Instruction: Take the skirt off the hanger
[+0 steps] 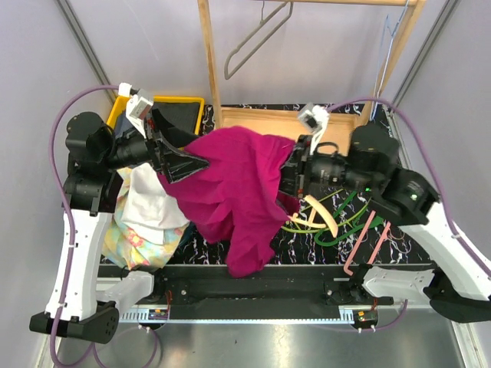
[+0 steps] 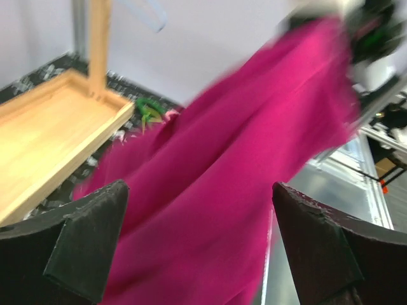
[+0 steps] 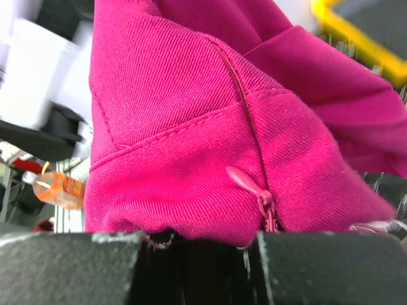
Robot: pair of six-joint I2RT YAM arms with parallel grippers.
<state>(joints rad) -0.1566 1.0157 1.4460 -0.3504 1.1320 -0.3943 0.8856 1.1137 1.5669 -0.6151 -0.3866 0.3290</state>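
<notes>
Bright pink cloth skirt (image 1: 238,192) up in the air over the black speckled surface (image 1: 406,244). Spread sideways from the right hand toward the left, long way running left to right. Zip end pointing right, loose end drooping toward the near edge. Right hand (image 3: 198,251) squeezed tight on the zip end. Left hand (image 2: 198,190) spread wide at the skirt's left side, gripping nothing. Green plastic hanger (image 1: 347,221) and pink plastic hanger (image 1: 362,239) flat on the surface by the right hand.

Black marbled table (image 1: 203,247) bears wooden tray (image 1: 261,119), yellow bin (image 1: 184,100), clothes pile (image 1: 146,222), loose hangers (image 1: 326,216).
</notes>
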